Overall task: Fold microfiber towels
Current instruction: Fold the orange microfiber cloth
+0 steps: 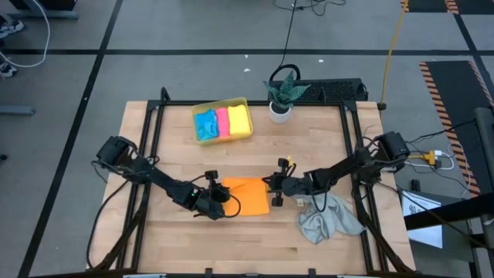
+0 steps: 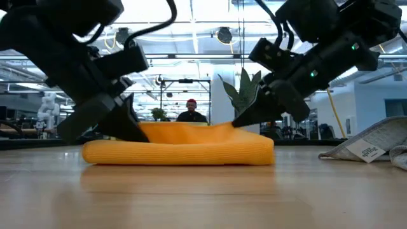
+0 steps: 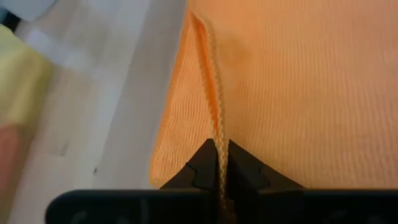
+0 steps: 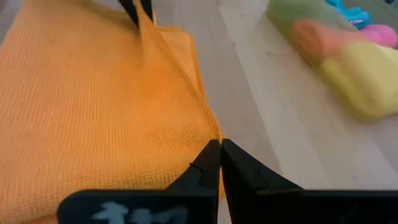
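The orange towel (image 1: 248,196) lies folded at the table's (image 1: 231,239) front middle, between the two grippers; the grey towel (image 1: 328,220) sits crumpled to its right, and three folded ones fill the tray (image 1: 222,121) behind. The left gripper (image 3: 217,163) pinches the orange towel's edge, and the right gripper (image 4: 220,158) is clenched on its corner. Judging from this, both should let go together, low, so the fold stays square.
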Controlling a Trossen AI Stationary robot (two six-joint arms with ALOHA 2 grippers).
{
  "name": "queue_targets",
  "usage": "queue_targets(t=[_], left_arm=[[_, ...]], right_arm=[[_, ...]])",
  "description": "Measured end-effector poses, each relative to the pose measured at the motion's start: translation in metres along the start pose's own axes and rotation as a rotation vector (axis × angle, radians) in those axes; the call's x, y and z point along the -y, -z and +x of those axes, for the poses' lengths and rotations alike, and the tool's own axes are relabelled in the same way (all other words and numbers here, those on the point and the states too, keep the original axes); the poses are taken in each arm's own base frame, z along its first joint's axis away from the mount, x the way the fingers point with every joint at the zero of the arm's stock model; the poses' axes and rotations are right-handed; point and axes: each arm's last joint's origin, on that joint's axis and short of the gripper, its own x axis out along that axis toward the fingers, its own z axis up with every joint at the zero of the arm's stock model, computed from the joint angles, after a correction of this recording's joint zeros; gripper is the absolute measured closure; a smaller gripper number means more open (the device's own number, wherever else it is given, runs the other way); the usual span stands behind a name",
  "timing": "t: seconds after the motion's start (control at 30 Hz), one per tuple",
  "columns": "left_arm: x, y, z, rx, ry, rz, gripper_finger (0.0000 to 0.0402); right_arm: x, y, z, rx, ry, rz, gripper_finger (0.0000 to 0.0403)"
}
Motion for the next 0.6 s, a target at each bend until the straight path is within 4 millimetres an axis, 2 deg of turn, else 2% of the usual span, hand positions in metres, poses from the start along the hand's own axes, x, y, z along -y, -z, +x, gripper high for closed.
queue_targets(t=[0.17,0.3,0.4,0.6], left_arm=[[0.001,0.001,0.0,-0.008,0.017,-0.007,0.0376],[0.0,-0.001,-0.001,0.006,0.022,-0.015,0.0364],[0.001,-0.003,-0.001,0.017,0.025,-0.006,0.0339],[0.001,-0.004,-0.001,0.024,0.027,0.002,0.0265]], right_arm=[[-0.002,-0.001,-0.002,0.004,-0.007,-0.005,0.0401],[-0.004,-0.008,-0.01,0.037,-0.024,0.018,0.0401],[-0.004,-0.011,-0.016,0.037,-0.033,0.047,0.0401],[-0.003,-0.008,-0.019,-0.009,-0.031,0.086,0.0401]])
